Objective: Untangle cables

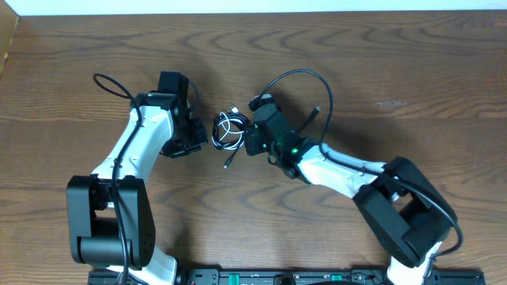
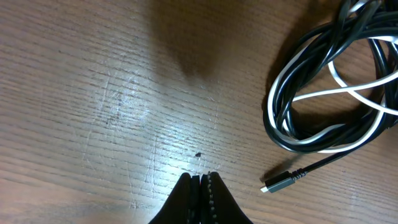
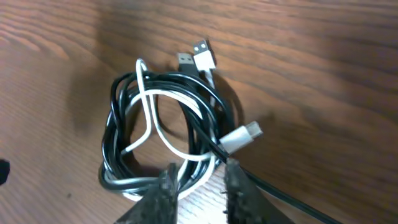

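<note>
The jaws of the left gripper (image 2: 200, 178) are seen pressed together, tip against tip, with nothing between them. They are held over bare wood of the table (image 2: 93, 93). The jaws of the right gripper (image 3: 199, 165) are seen a little apart, and strands of both cords are found in the gap between the fingertips. Whether those strands are actually pinched cannot be told.

The black cable (image 3: 115, 127) and the white cable (image 3: 144, 93) are wound together into one loose coil (image 3: 111, 149), with white loops threaded through the black ones. One edge of this coil is straddled by the right fingers. On the side of the coil away from those fingers, two USB plugs (image 3: 198, 57) are laid side by side, touching. A silver plug (image 3: 244, 135) is rested on the coil just beyond one fingertip.

In the left wrist view a thin black tail ending in a small plug (image 2: 277, 183) is seen running out of the coil onto the wood, apart from the closed jaws.

From overhead, the coil (image 1: 228, 131) is found near the middle of the table, between the two grippers. Its right side is met by the right gripper, while the left gripper is placed just beside its left side, not touching. The loose tail is pointed toward the near edge.
</note>
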You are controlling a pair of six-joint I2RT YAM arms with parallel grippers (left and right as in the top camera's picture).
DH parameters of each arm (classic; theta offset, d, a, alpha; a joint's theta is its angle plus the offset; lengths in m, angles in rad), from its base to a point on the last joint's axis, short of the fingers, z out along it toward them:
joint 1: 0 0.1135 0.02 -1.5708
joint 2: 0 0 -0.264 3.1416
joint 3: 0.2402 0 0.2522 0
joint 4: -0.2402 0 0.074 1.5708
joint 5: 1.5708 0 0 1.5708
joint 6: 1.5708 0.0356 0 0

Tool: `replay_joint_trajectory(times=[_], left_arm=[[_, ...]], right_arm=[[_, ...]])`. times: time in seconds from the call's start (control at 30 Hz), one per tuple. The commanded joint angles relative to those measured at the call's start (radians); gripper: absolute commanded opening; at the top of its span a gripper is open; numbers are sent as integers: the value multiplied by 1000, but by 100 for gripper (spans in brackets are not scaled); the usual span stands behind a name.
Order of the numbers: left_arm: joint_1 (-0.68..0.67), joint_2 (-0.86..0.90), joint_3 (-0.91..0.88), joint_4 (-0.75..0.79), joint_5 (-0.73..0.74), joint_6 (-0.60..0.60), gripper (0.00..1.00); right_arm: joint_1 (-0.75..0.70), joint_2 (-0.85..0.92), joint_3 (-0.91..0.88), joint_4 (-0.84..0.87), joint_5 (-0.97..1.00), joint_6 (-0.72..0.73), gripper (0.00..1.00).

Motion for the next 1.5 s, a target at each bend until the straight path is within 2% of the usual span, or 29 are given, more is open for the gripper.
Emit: replay_joint_trajectory(times=[0.0, 0.07, 0.17, 0.3, 0.37, 0.53, 0.7, 0.9, 1.07, 1.1, 1.13, 1.17, 1.2, 1.23, 1.27, 1.3, 1.37, 1.4, 1.43, 1.47], left_arm=[[-2, 3, -4, -4, -2, -3, 8], [-2, 3, -4, -4, -2, -3, 8], [-2, 3, -4, -4, -2, -3, 8], [-2, 3, -4, -4, -2, -2, 8], [-2, 3, -4, -4, -2, -2, 8], [-2, 3, -4, -4, -2, -2, 8], [-2, 3, -4, -3, -2, -2, 8], [-2, 3, -4, -3, -2, -2, 8], [-2, 3, -4, 0, -2, -2, 8], [-2, 3, -4, 0, -2, -2, 8], [-2, 3, -4, 0, -2, -2, 8], [-2, 3, -4, 0, -2, -2, 8], [-2, 3, -4, 0, -2, -2, 8], [-2, 3, -4, 0, -2, -2, 8], [-2, 3, -4, 0, -2, -2, 9], [-2, 3, -4, 0, -2, -2, 8], [-2, 3, -4, 0, -2, -2, 8], [-2, 3, -4, 0, -2, -2, 8], [-2, 3, -4, 0, -2, -2, 8], [-2, 3, -4, 0, -2, -2, 9]], right_arm=[[12, 69, -4, 24, 54, 4, 40], [12, 104, -4, 52, 54, 4, 45], [12, 132, -4, 84, 54, 5, 45], [12, 138, -4, 91, 54, 5, 41], [12, 138, -4, 91, 54, 5, 35], [12, 138, -4, 90, 23, 5, 2], [11, 112, -3, 68, -59, 4, 1], [-1, -14, -3, -77, -55, -64, 1], [-11, -92, 5, -190, -55, -64, 1], [-13, -98, 6, -197, -55, -64, 4], [-13, -100, 6, -195, -60, -63, 11], [-12, -100, 6, -186, -64, -63, 27], [-11, -100, 6, -174, -68, -63, 50], [-10, -100, 6, -166, -71, -63, 68], [-7, -100, 6, -151, -71, -63, 93], [-5, -100, 6, -138, -70, -63, 99], [-1, -100, 6, -113, -66, -63, 99], [1, -100, 5, -104, -50, -63, 96], [4, -100, 5, -100, -33, -63, 91], [8, -100, 5, -100, 1, -63, 77]])
